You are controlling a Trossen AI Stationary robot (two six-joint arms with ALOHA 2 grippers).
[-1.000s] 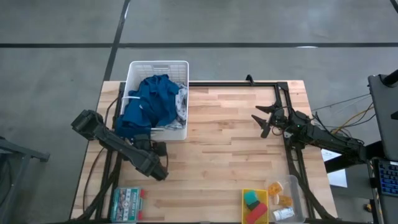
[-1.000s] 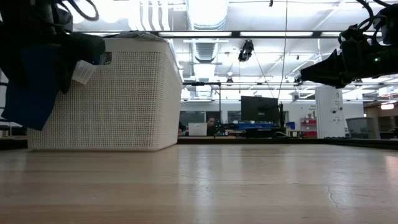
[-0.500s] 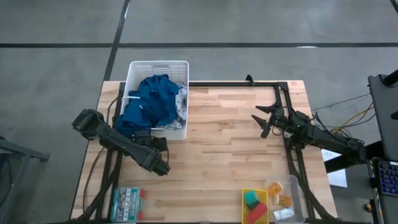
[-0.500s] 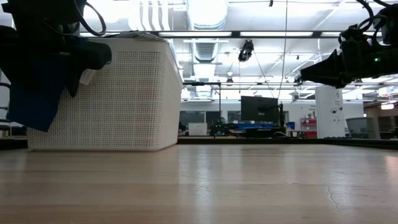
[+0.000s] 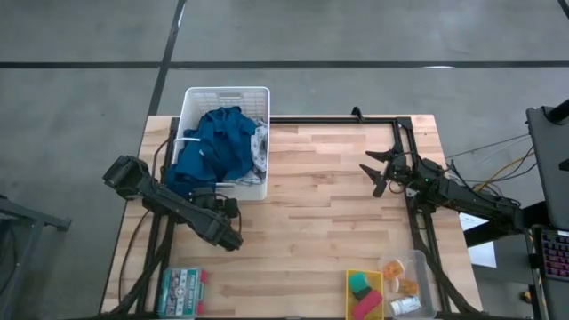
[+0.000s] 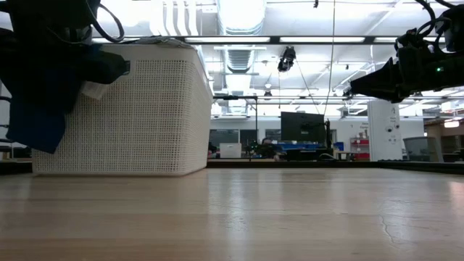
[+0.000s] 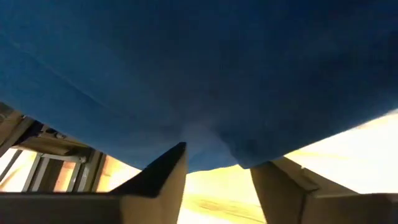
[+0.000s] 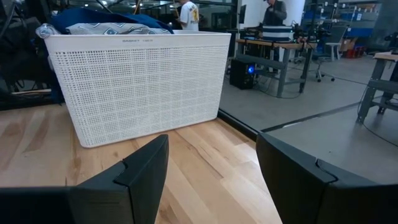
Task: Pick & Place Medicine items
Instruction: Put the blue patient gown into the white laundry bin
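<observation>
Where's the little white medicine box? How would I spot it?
Find the wooden table and go to its near right corner, where a clear tray sits beside a yellow tray of green and pink blocks. The small white box lies at the clear tray's near end, pale and boxy, unlike the tiny orange pieces beside it.

A white perforated basket [image 5: 254, 96] heaped with blue cloth [image 5: 212, 142] is seen far left; a green-and-white box [image 5: 180, 291] lies near left, with green and pink blocks [image 5: 363, 294] near right.

Left hand [image 5: 220, 197] at blue cloth [image 5: 212, 147] in basket [image 5: 197, 98]
</observation>
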